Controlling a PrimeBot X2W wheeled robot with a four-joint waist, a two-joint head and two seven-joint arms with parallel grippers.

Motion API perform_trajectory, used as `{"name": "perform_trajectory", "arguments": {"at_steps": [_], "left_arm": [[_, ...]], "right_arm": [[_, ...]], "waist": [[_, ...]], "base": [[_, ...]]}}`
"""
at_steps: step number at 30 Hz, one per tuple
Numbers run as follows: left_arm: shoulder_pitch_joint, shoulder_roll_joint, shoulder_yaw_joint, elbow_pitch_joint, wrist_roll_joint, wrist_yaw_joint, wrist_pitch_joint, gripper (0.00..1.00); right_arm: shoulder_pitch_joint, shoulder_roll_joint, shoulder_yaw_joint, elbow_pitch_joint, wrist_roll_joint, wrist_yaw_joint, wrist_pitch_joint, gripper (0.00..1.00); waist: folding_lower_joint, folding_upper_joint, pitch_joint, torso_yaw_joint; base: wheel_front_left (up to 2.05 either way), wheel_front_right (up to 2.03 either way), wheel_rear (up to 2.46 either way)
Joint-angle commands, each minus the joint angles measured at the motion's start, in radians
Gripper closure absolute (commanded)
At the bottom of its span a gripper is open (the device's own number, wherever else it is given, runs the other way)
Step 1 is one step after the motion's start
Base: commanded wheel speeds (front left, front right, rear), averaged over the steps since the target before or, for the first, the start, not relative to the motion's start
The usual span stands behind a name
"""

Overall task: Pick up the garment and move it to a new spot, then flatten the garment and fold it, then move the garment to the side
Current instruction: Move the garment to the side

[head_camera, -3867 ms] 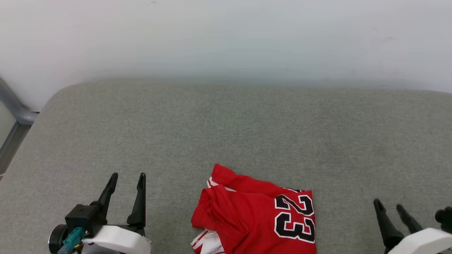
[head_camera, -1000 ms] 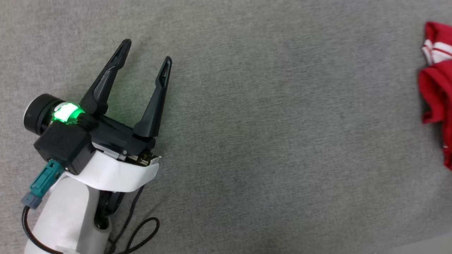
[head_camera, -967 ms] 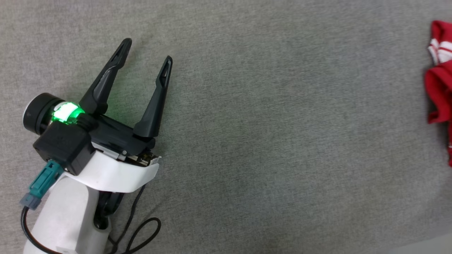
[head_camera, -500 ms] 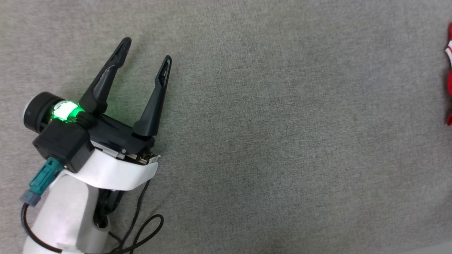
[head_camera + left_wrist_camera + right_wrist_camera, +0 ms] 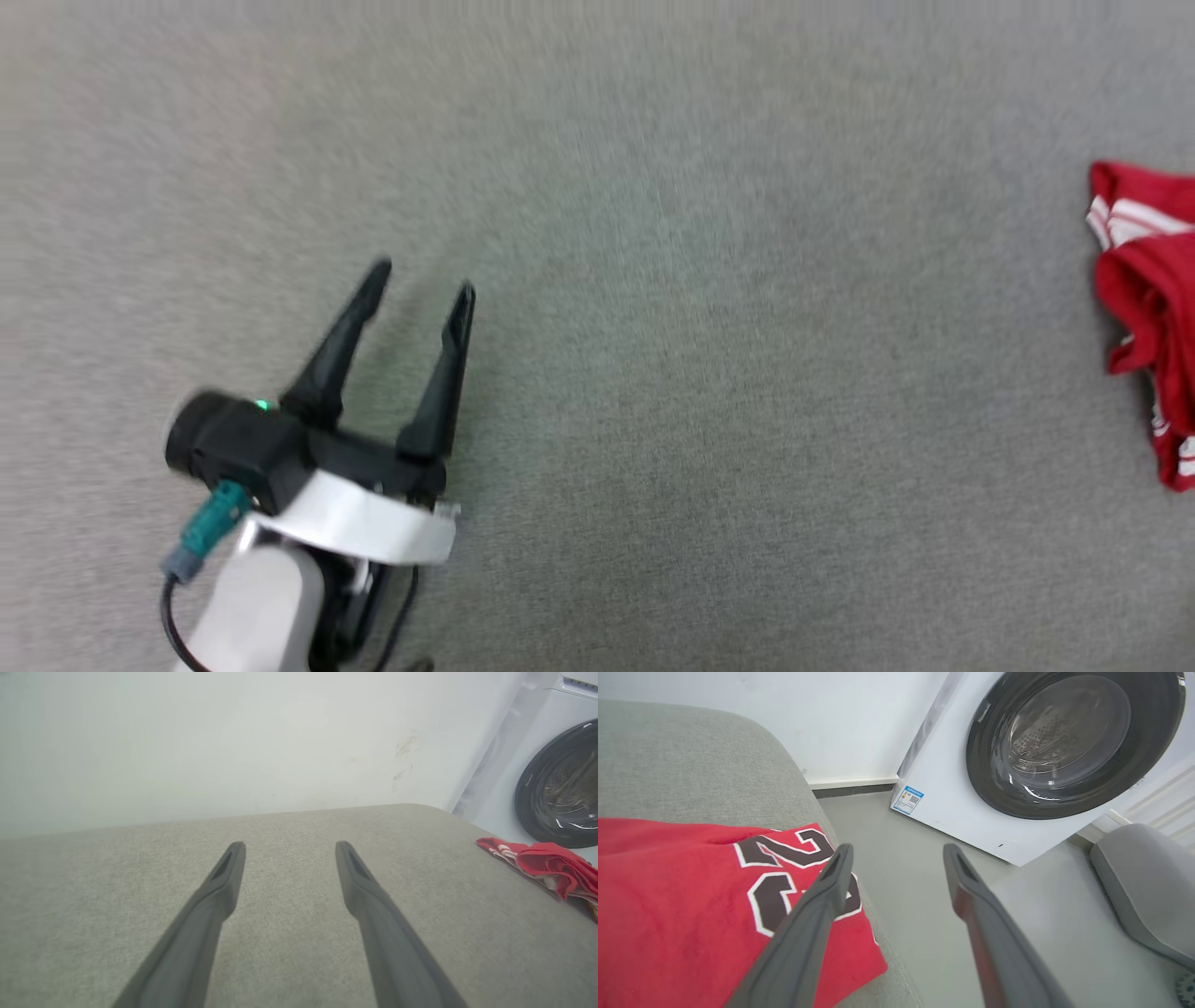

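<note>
L gripper (image 5: pixel 421 283) hovers over bare grey cushion (image 5: pixel 709 392), fingers spread w/ nothing btwn them, well apart from the garment (image 5: pixel 1144 280). Garment lies bunched at the cushion's right edge, red w/ white striped trim showing; head view is blurred. R gripper (image 5: pixel 899 850) is also spread & empty, above that right edge by the garment's corner w/ the black-white number; can't tell if it touches the cloth. Washing machine (image 5: pixel 966 807) stands on the floor (image 5: pixel 915 896) beyond that edge.
</note>
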Motion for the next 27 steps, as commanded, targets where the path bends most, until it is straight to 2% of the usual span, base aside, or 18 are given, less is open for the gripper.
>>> {"name": "perform_trajectory", "arguments": {"at_steps": [1,4,9,19,24,25,26,27], "left_arm": [[0.042,-0.014,0.003,0.021,-0.005,0.01,-0.006,0.0],[0.071,-0.023,0.006,0.041,-0.006,0.016,-0.007,0.0],[0.13,-0.05,0.007,0.077,0.002,0.026,-0.008,0.0],[0.217,-0.094,0.042,0.129,0.011,0.04,-0.008,0.0],[0.252,-0.106,0.074,0.15,0.019,0.045,-0.007,0.0],[0.269,-0.105,0.097,0.162,0.024,0.048,-0.007,0.0],[0.274,-0.105,0.108,0.161,0.026,0.05,-0.007,0.0],[0.292,-0.106,0.137,0.165,0.03,0.053,-0.007,0.0]], "right_arm": [[0.035,-0.018,0.02,0.063,0.038,-0.002,-0.058,0.0],[0.055,-0.017,0.038,0.107,0.079,-0.002,-0.094,0.0],[0.134,0.03,0.074,0.123,0.147,-0.001,-0.118,0.0],[0.337,0.214,0.208,-0.111,0.237,-0.001,-0.119,0.0],[0.428,0.305,0.31,-0.206,0.237,-0.001,-0.119,0.0],[0.473,0.342,0.392,-0.257,0.252,-0.001,-0.119,0.0],[0.487,0.35,0.414,-0.275,0.258,-0.001,-0.119,0.0],[0.53,0.363,0.484,-0.344,0.271,-0.001,-0.107,0.0]], "waist": [[0.0002,0.0,-0.108,0.031],[0.0002,0.0,-0.149,0.042],[0.0002,0.0,-0.232,0.074],[0.0002,0.0,-0.344,0.125],[0.0002,0.0,-0.391,0.151],[0.0002,0.0,-0.41,0.164],[0.0002,0.0,-0.415,0.166],[0.0002,0.0,-0.433,0.17]], "base": [[0.0,0.0,0.0],[0.0,0.0,0.0],[0.0,0.0,0.0],[0.0,0.0,0.0],[0.0,0.0,0.0],[0.0,0.0,0.0],[0.0,0.0,0.0],[0.0,0.0,0.0]]}}
